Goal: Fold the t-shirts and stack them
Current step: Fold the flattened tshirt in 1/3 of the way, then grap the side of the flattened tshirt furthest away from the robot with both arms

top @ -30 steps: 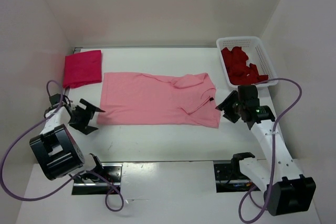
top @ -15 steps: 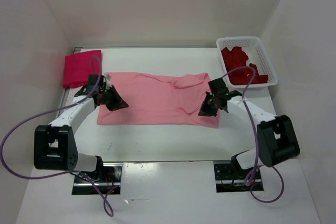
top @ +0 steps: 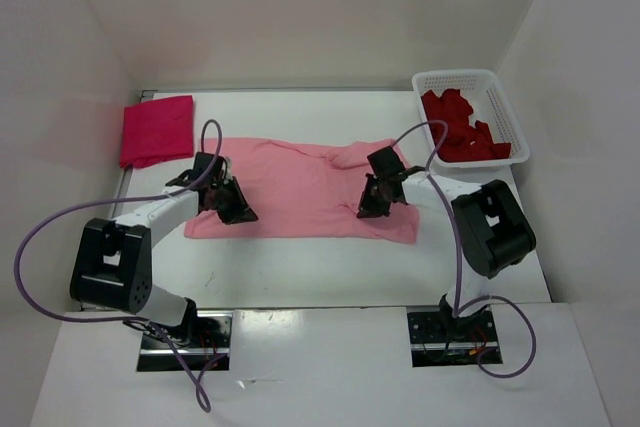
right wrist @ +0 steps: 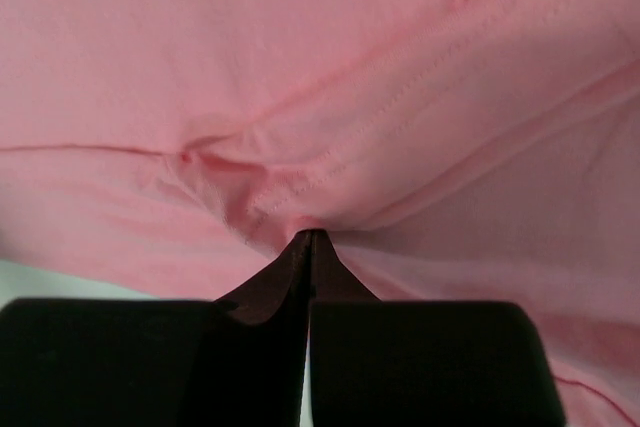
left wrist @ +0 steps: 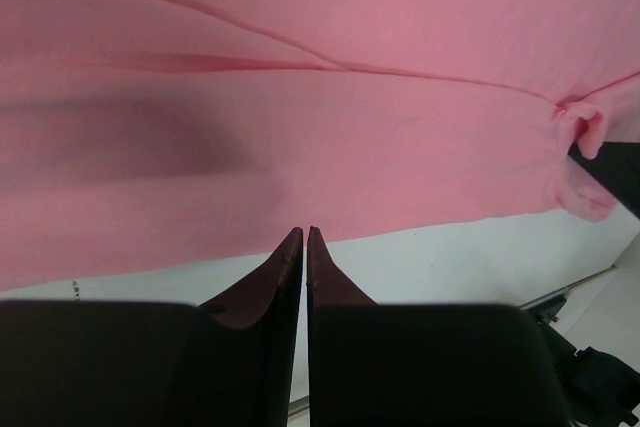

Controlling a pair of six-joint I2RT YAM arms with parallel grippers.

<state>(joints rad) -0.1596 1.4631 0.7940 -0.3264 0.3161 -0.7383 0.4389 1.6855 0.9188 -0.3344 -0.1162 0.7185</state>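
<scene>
The white table (top: 300, 257) sat boxed in by plain white walls. The light pink t-shirt (top: 300, 192) was spread flat across its middle, the magenta t-shirt (top: 157, 130) lay folded at the far left corner, and the dark red t-shirt (top: 460, 127) was heaped in the white basket (top: 455, 76) at the far right.

Both arms reached over the light pink one. The right pincer (right wrist: 308, 239) was pressed together on a pucker of cloth near the collar end, where seams and creases ran into its tip. The left pincer (left wrist: 304, 239) was also pressed together, its tip a little above the shirt, inside the near hem, but the wrist view did not show whether any cloth lay between the fingers.

That doubt was the main hazard. If the left side had closed on nothing, a lift would raise only the right end, and the shirt would twist and drag across the table instead of folding over cleanly. On the right, the pinch sat among overlapping layers, so it might carry only the top one, leaving the sleeve behind and the fold crooked. A thin pinch could also slip out partway through the move.
</scene>
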